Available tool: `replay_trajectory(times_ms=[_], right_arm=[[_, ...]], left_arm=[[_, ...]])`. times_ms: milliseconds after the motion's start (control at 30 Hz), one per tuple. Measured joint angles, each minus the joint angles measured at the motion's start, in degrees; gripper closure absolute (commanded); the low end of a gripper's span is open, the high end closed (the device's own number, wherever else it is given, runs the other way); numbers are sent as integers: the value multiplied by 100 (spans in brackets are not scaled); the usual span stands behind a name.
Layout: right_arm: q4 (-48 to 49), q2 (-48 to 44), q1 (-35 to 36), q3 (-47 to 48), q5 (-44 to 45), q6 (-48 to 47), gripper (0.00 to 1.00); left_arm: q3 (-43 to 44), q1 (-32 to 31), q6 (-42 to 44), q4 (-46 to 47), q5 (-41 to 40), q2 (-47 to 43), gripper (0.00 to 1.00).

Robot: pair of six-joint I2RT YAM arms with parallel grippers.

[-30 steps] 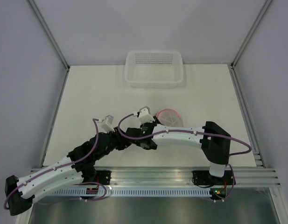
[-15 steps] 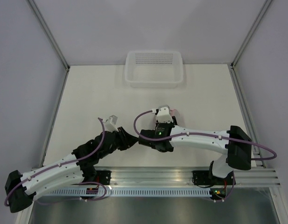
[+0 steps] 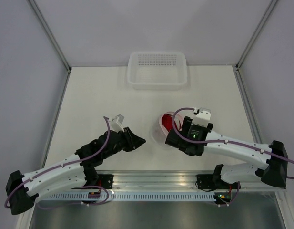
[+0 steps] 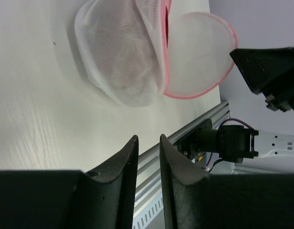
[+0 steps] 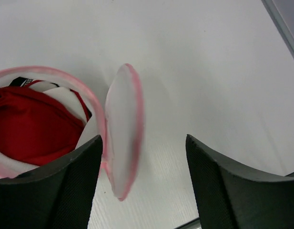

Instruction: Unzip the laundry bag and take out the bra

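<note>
1. Laundry bag [image 4: 123, 57]: translucent white fine mesh, with pink trim round the opening and along the flap's edge.
2. Bra [image 5: 27, 129]: red, with a small black patch at the strap.
3. Basket [image 3: 157, 85]: clear whitish plastic, its back wall patterned with a grid of small holes.
4. Table [image 3: 89, 95]: off-white with a faint wood grain.
5. Left gripper [image 4: 148, 143] and right gripper [image 5: 142, 143]: matte black.
6. Left arm [image 3: 56, 174] and right arm [image 3: 232, 148]: white links, black joints.
7. Cables [image 3: 107, 136]: purple.
8. Rail [image 3: 156, 179]: silver.

We see bright, even overhead light, soft shadows on the counter [image 3: 89, 95], and the laundry bag [image 5: 122, 133] slightly blurred.
</note>
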Motion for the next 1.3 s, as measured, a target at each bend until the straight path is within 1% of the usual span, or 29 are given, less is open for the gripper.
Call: replay_trajectory(times_ms=[33, 133, 167, 200, 233, 267, 333, 367, 433, 533, 567, 633, 667, 767, 867, 967, 1100, 1300], right_arm=[[-24, -87, -90, -87, 2, 92, 19], [-55, -295, -175, -273, 11, 317, 15], [-52, -378, -177, -310, 13, 361, 12], [-48, -487, -177, -345, 17, 354, 11], [-55, -579, -177, -363, 35, 348, 7], [-4, -715, -179, -382, 83, 184, 5], [374, -1119, -181, -459, 120, -407, 2], [761, -1392, -181, -544, 74, -815, 2], [1539, -1950, -186, -752, -111, -1751, 2], [2627, -2570, -188, -1134, -546, -2857, 4], [2817, -2649, -188, -1191, -636, -3077, 4], [3226, -2675, -199, -1261, -850, -3560, 4], [3331, -2640, -203, -1261, -935, -3700, 4], [3620, -2404, -223, -1261, -1137, -4068, 5], [3853, -2295, -238, -1377, -1327, -4336, 7], [4022, -2310, -354, -1521, -1510, -4548, 7], [4234, -2280, -590, -1593, -1766, -4756, 7], [4518, -1956, -839, -1624, -2085, -4946, 7]], left_arm=[[57, 0, 50, 26, 55, 57, 70], [306, 2, 313, 96, 190, 310, 68], [396, 2, 407, 122, 227, 393, 55], [531, -2, 557, 144, 271, 505, 47], [675, -2, 693, 170, 304, 619, 40], [822, -2, 835, 195, 319, 717, 27], [1130, -2, 1104, 245, 339, 938, 20], [1346, -2, 1316, 260, 323, 1110, 18], [1808, -2, 1655, 208, 234, 1506, 19], [2820, 2, 2223, -87, -7, 2437, 32], [3150, 2, 2398, -199, -101, 2763, 43], [3729, 2, 2680, -426, -227, 3453, 52], [3891, 2, 2787, -487, -258, 3727, 59], [3974, 2, 3012, -789, -389, 4347, 60], [3845, 4, 3091, -1104, -472, 4597, 60], [3687, 4, 3101, -1259, -575, 4588, 59], [3552, 4, 3101, -1316, -758, 4463, 54], [3488, 4, 3099, -1320, -964, 4339, 52]])
